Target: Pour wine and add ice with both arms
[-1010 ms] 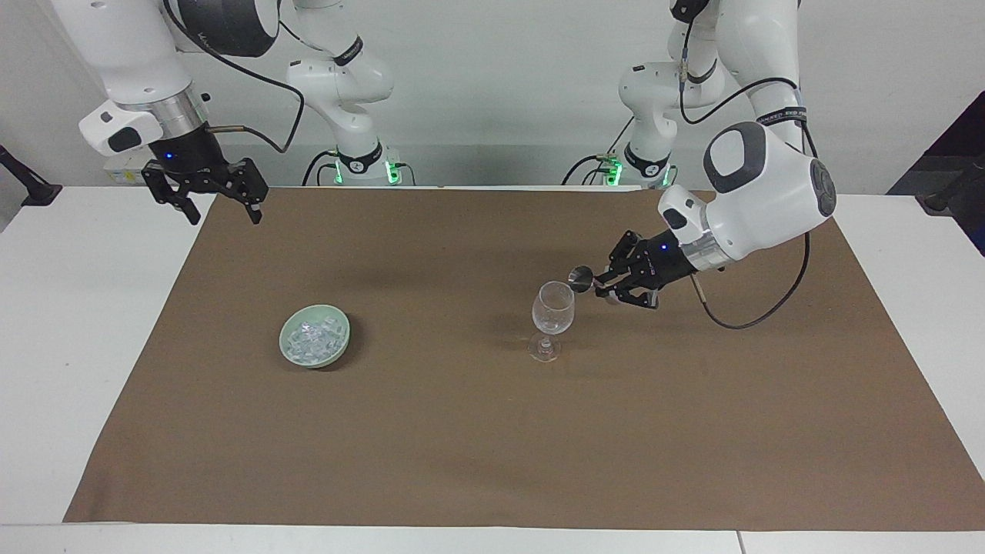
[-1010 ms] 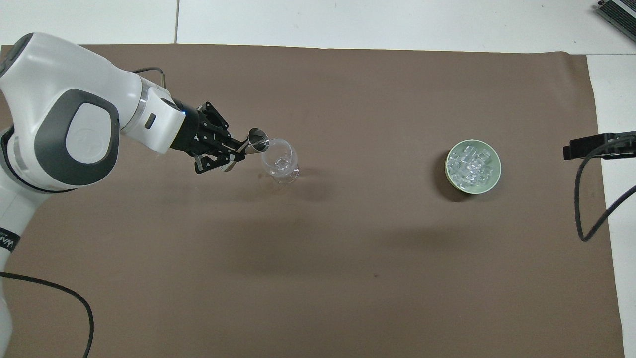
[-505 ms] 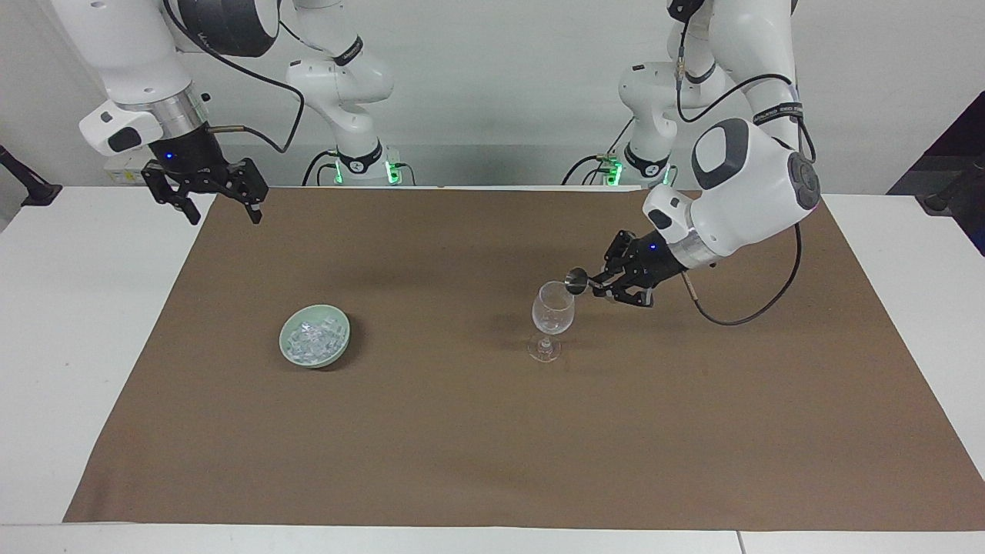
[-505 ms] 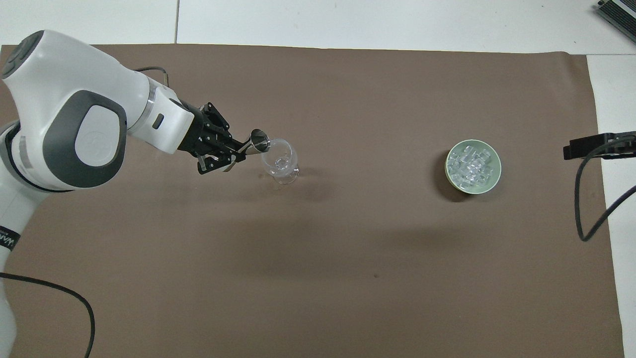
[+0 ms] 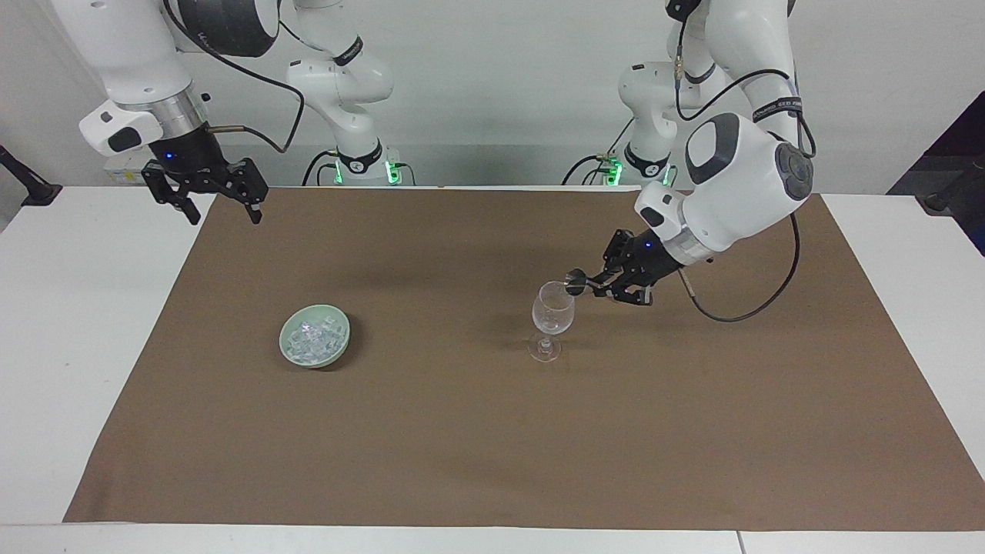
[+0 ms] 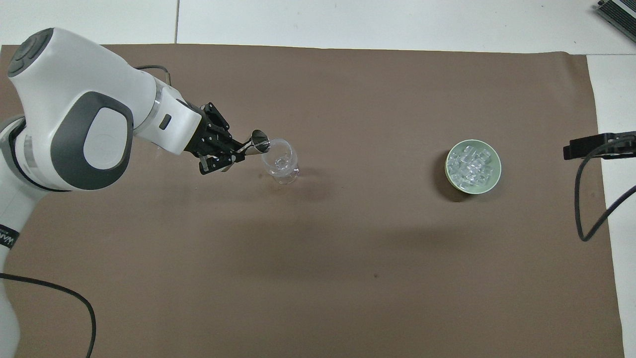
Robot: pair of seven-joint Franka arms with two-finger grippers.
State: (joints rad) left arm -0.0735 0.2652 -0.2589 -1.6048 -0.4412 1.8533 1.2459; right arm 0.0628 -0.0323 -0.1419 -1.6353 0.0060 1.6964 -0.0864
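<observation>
The left gripper (image 5: 596, 286), clenched on a small steel jigger (image 5: 575, 280), has tipped further over the clear stemmed wine glass (image 5: 552, 317); a nudge against the rim could topple it. The right gripper (image 5: 219, 206) waits released over the table edge; the clear ice cubes (image 5: 313, 337) sit in a pale green bowl (image 5: 338, 348) toward the right arm's end.

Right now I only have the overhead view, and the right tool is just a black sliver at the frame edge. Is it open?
Observer: Yes, open. The facing view shows the right tool raised, fingers spread, above the corner of the brown mat at the right arm's end of the table. That arm waits.
Operator: And the metal cup, how high is it against the glass?
Observer: The left tool is shut on the metal cup and holds it tipped, its mouth just over the rim of the wine glass. I cannot tell whether they touch.
</observation>
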